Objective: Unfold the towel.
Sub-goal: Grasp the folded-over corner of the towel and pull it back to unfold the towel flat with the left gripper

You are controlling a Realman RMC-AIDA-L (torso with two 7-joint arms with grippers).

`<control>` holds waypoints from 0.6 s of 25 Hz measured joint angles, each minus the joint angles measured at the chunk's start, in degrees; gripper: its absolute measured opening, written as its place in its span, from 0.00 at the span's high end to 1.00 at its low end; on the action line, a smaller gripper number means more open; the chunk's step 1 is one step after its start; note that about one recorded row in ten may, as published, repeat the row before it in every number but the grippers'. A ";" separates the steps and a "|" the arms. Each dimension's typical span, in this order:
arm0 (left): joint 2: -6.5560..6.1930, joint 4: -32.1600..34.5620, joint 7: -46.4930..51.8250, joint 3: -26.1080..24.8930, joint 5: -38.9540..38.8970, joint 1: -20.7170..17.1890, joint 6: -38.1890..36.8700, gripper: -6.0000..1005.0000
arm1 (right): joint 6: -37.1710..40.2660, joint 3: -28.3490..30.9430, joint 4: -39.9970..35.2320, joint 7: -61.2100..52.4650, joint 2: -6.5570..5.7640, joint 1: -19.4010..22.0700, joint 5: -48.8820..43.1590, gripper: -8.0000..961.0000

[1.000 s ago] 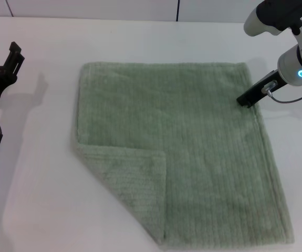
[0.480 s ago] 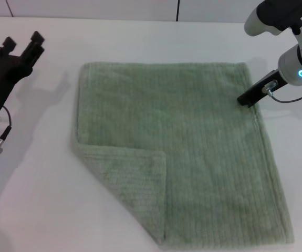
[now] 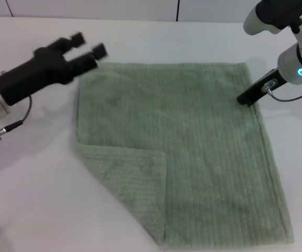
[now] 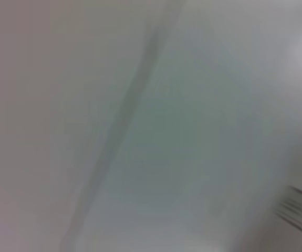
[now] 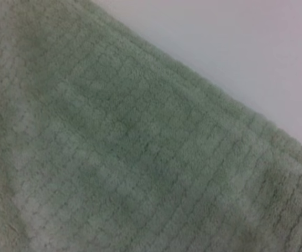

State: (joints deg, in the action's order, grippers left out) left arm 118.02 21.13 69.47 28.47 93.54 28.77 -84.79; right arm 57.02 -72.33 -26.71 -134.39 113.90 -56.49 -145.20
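My left gripper is hanging high up near the far left corner of the towel, and its two black fingers are spread apart with nothing between them. The green towel is lying flat on the white table, but its near left corner is folded over on top of it. My right gripper is resting at the towel's right edge, near the far corner, and I cannot tell how it is set. My right wrist camera is showing only fuzzy towel beside table.
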 joint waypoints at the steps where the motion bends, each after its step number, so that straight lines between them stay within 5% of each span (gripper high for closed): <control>1: 0.00 0.00 0.00 0.00 0.00 0.00 0.00 0.16 | 0.00 0.00 0.00 0.00 0.00 -0.01 0.00 0.99; 3: 0.00 3.59 2.63 4.89 0.02 -0.39 -1.24 0.16 | 0.00 0.00 0.00 0.01 0.00 -0.01 0.00 0.99; 4: 0.01 10.46 6.59 14.60 0.07 -1.66 -2.72 0.16 | 0.00 0.00 0.00 0.01 0.00 -0.02 0.00 0.99; 5: 0.01 13.48 7.40 18.89 0.08 -2.40 -3.23 0.16 | 0.00 0.00 0.00 0.01 0.00 -0.02 0.00 0.99; 10: 0.02 16.37 7.60 25.48 0.82 -3.30 -3.33 0.16 | 0.20 0.00 -0.01 0.01 0.00 -0.09 0.00 0.99; 15: 0.21 16.51 7.59 26.29 5.53 -2.88 -3.08 0.16 | 0.41 0.00 -0.01 0.01 0.00 -0.11 0.00 0.99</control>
State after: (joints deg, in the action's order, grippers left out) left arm 118.23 37.64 77.06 54.76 99.07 25.89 -87.87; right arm 57.43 -72.33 -26.72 -134.38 113.90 -56.60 -145.20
